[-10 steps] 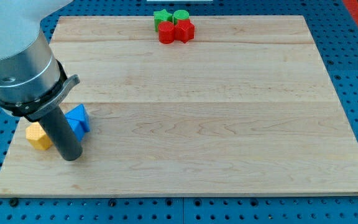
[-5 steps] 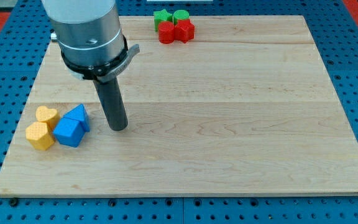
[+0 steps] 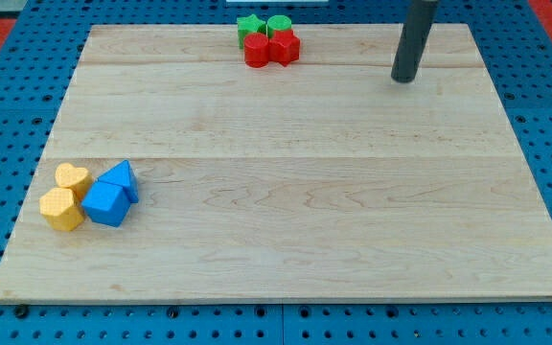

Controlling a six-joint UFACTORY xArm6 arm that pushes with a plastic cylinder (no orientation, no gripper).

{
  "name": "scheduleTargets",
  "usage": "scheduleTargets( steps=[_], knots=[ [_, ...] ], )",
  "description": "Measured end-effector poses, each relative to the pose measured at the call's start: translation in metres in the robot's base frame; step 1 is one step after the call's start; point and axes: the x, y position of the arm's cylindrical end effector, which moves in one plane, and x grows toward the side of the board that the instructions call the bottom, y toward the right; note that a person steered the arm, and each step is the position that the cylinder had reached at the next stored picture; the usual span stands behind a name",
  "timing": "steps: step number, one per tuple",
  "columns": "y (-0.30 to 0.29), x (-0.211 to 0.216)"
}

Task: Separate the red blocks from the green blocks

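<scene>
Two red blocks sit side by side at the view's top centre: one (image 3: 257, 52) on the left, one (image 3: 286, 46) on the right. Two green blocks touch them from above: a star-like one (image 3: 249, 26) and a round one (image 3: 279, 24). All four form one tight cluster at the board's top edge. My tip (image 3: 404, 79) is in motion over the wooden board (image 3: 295, 192) to the right of the cluster, well apart from it.
At the view's lower left lie two yellow blocks (image 3: 62, 209) (image 3: 72, 178) and two blue blocks (image 3: 106, 204) (image 3: 122, 179), touching one another. Blue perforated table surrounds the board.
My tip has swept from the lower left beside the blue and yellow blocks, across the board, to the upper right. No block has moved.
</scene>
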Motion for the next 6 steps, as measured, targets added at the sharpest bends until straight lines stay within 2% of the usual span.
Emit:
scheduleTargets(
  steps=[1,2,3,4,6],
  knots=[
    [0.000,-0.047],
    [-0.013,-0.073],
    [-0.061,-0.075],
    [-0.080,-0.079],
    [-0.088,-0.030]
  ],
)
